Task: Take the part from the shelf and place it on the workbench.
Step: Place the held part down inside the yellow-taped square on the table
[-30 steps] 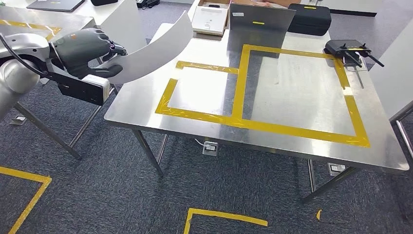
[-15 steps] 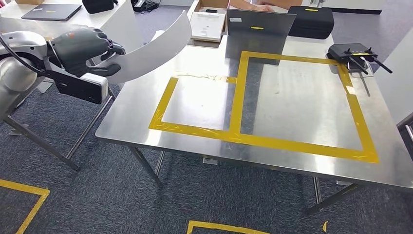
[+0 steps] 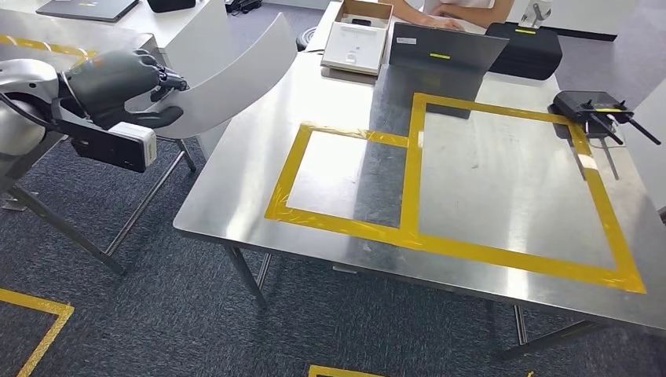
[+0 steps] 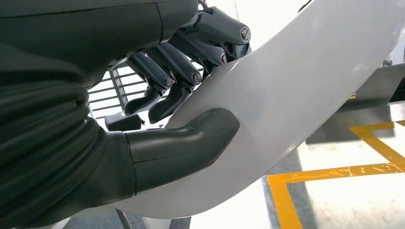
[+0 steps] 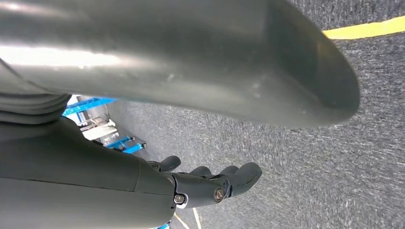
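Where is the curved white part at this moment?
In the head view, the curved white part is at upper left, held by the left hand, beyond the workbench's left edge.

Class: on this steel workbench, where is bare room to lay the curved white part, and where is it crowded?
Free: both squares of the yellow tape on the workbench. Crowded: the far edge, with white box, grey panel, black case, router. The left hand holds the part.

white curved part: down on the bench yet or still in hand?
In hand. The left hand grips the white curved part, which hangs above the workbench edge.
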`<state>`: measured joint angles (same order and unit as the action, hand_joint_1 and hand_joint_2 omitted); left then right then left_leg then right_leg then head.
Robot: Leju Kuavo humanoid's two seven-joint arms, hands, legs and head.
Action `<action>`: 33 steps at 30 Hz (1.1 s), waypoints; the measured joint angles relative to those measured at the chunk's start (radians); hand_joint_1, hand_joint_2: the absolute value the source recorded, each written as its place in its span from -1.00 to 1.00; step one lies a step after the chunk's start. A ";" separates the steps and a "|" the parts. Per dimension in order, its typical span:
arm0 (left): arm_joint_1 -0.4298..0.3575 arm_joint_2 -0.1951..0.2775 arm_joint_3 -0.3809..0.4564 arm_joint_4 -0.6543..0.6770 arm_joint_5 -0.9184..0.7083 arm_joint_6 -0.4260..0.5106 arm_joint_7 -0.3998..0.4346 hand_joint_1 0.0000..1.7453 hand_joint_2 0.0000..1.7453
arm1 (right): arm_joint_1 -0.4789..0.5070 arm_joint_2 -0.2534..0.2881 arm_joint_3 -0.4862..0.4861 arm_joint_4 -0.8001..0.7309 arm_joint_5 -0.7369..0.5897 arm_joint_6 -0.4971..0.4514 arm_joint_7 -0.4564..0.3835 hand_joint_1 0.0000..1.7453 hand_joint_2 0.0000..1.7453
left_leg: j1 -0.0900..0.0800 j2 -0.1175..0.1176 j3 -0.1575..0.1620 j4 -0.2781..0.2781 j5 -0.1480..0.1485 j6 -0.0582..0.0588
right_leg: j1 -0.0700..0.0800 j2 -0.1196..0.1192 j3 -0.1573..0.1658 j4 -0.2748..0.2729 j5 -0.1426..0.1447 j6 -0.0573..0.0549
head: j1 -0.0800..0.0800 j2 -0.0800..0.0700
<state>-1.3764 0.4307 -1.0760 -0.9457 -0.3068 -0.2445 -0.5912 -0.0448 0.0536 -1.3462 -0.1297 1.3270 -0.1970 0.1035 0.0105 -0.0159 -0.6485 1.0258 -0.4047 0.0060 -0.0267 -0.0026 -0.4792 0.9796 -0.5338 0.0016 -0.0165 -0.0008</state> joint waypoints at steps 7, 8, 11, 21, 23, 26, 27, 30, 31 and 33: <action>0.011 0.035 0.001 -0.016 0.013 -0.006 0.018 1.00 1.00 | 0.001 0.000 0.000 0.000 -0.005 0.000 0.000 -1.00 -1.00 | -0.003 -0.003 0.003 0.000 -0.003 0.005 | -0.003 -0.005 0.007 -0.010 -0.001 0.034 | 0.000 0.000; 0.011 0.043 0.001 -0.017 0.018 -0.006 0.021 1.00 1.00 | 0.002 0.000 0.000 0.000 -0.006 0.001 0.000 -1.00 -1.00 | -0.004 -0.003 0.004 0.000 -0.003 0.005 | -0.003 -0.005 0.007 -0.010 0.000 0.037 | 0.000 0.000; 0.011 0.081 0.006 -0.018 0.031 0.005 0.016 1.00 1.00 | 0.006 0.000 -0.001 0.000 -0.008 0.009 0.000 -1.00 -1.00 | -0.004 0.000 0.007 -0.001 -0.003 0.004 | -0.003 -0.004 0.007 -0.009 0.000 0.041 | 0.000 0.000; -0.005 0.141 0.093 0.080 0.076 0.023 -0.037 1.00 1.00 | 0.009 0.002 -0.013 0.000 -0.017 0.008 0.001 -1.00 -1.00 | -0.003 -0.001 0.012 -0.007 0.000 0.000 | -0.003 -0.004 0.008 -0.006 -0.002 0.039 | 0.000 0.000; -0.016 0.132 0.107 0.122 0.082 0.012 -0.044 1.00 1.00 | 0.009 0.002 -0.014 0.000 -0.017 0.008 0.001 -1.00 -1.00 | -0.003 0.000 0.013 -0.008 0.000 0.000 | -0.003 -0.004 0.008 -0.006 -0.002 0.039 | 0.000 0.000; -0.028 0.120 0.117 0.165 0.083 0.009 -0.051 1.00 1.00 | 0.009 0.003 -0.015 0.000 -0.017 0.008 0.001 -1.00 -1.00 | -0.003 -0.001 0.013 -0.008 0.000 0.000 | -0.003 -0.004 0.008 -0.006 -0.002 0.039 | 0.000 0.000; -0.031 0.115 0.118 0.178 0.081 0.010 -0.052 1.00 1.00 | 0.009 0.004 -0.015 0.000 -0.017 0.007 0.001 -1.00 -1.00 | -0.003 -0.001 0.013 -0.008 0.000 0.000 | -0.003 -0.004 0.008 -0.006 -0.002 0.038 | 0.000 0.000; -0.042 0.083 0.120 0.233 0.062 0.026 -0.045 1.00 1.00 | 0.009 0.006 -0.016 0.000 -0.017 0.001 0.001 -1.00 -1.00 | -0.003 -0.001 0.013 -0.008 0.000 0.000 | -0.004 -0.005 0.008 -0.006 -0.002 0.038 | 0.000 0.000; -0.047 0.064 0.122 0.262 0.049 0.036 -0.037 1.00 1.00 | 0.009 0.007 -0.016 0.000 -0.017 0.000 0.001 -1.00 -1.00 | -0.003 -0.001 0.013 -0.008 0.000 0.000 | -0.004 -0.005 0.008 -0.006 -0.002 0.038 | 0.000 0.000; -0.059 0.017 0.123 0.329 0.018 0.056 -0.015 1.00 1.00 | 0.009 0.008 -0.016 0.000 -0.016 0.002 0.001 -1.00 -1.00 | -0.003 -0.002 0.013 -0.008 0.000 0.000 | -0.004 -0.006 0.009 -0.006 -0.002 0.038 | 0.000 0.000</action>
<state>-1.4359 0.4480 -0.9529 -0.6162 -0.2889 -0.1889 -0.6063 -0.0356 0.0617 -1.3619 -0.1297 1.3108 -0.1953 0.1041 0.0072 -0.0180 -0.6353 1.0180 -0.4042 0.0056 -0.0303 -0.0083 -0.4702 0.9733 -0.5361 0.0400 -0.0169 -0.0008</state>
